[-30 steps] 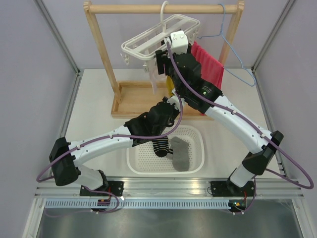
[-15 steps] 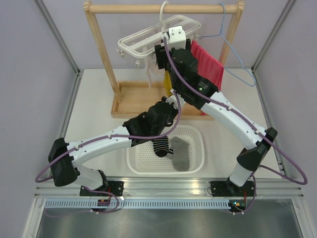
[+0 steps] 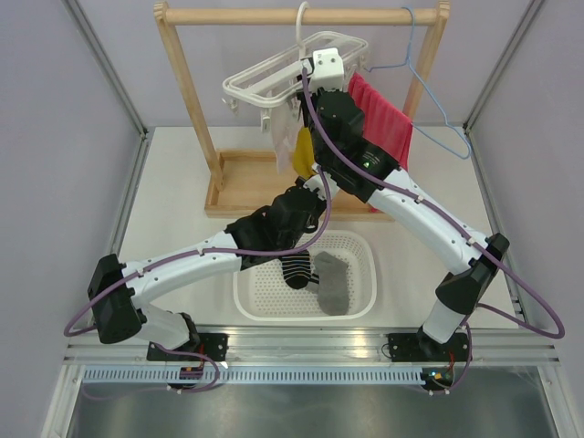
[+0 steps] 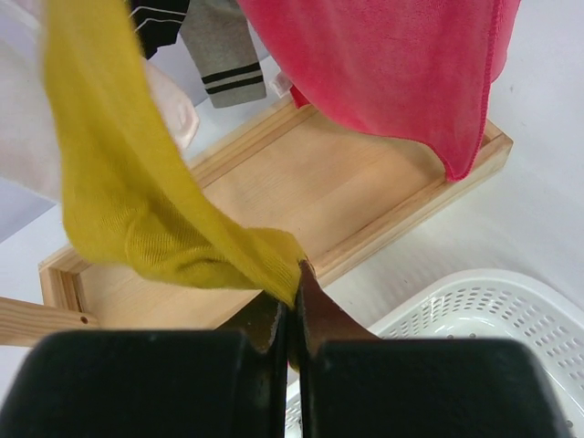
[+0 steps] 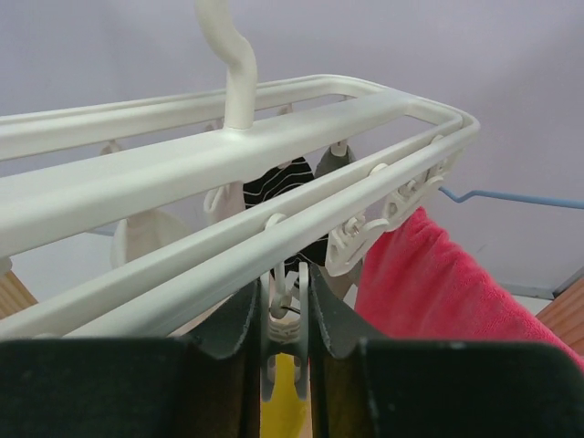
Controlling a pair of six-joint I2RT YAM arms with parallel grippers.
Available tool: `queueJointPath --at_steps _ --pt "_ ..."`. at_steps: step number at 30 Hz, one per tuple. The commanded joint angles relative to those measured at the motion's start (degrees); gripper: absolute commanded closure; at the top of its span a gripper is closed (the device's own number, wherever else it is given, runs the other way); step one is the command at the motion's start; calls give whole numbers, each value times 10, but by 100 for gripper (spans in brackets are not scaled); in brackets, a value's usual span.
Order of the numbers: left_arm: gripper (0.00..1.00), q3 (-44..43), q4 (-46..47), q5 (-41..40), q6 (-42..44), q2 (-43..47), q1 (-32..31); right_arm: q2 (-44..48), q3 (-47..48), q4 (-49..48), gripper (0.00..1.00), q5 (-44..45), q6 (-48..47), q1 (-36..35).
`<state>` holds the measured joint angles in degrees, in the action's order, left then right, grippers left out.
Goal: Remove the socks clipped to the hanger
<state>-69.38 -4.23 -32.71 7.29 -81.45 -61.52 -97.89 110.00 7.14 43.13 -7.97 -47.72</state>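
mustard yellow sock [image 4: 137, 210] is pinched by its lower end between the fully clenched fingers of the left claw [image 4: 294, 274]; the fabric slants up and to the left from that claw. beyond the left claw lies a wooden tray [image 4: 347, 192], with a red towel [image 4: 392, 64] hanging above it to the right and a grey sock [image 4: 224, 55] with dark cuff stripes above. a white basket [image 4: 474, 310] sits to the lower right of this claw. right claw [image 5: 285, 283] is raised under the white hanger [image 5: 228, 173], its two fingers squeezed onto a clip [image 5: 285, 306] held between them. a black-and-white striped sock [image 5: 283, 178] hangs just behind that claw; the yellow sock shows directly below the clip.
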Motion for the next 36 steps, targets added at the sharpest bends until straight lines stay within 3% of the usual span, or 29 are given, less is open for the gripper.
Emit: queueJointPath --at_steps 1,9,10,11,13,14,19,24,36 --pt "98 -12 -4 7 20 4 -11 8 -7 -28 99 30 -13 -4" --pt "98 3 -8 -3 10 8 -12 16 -25 -40 97 26 -8 -4" --pt "98 6 -8 -5 8 9 -12 18 -28 -40 90 27 -8 -4" --pt "98 8 -7 -4 5 13 -12 20 -33 -40 64 25 -6 -5" --pt "98 17 -7 -3 -3 18 -12 26 -40 -40 42 22 1 -4" --pt "98 20 -8 -3 -5 25 -12 29 -49 -40 20 20 4 -4" --pt "98 50 -11 0 -27 45 -9 57 -86 -41 14 24 21 -5" --pt "98 89 -27 16 -65 78 0 116 -188 -62 13 35 39 -4" --pt "98 183 -59 171 -197 170 39 271 -468 -65 13 54 161 18"
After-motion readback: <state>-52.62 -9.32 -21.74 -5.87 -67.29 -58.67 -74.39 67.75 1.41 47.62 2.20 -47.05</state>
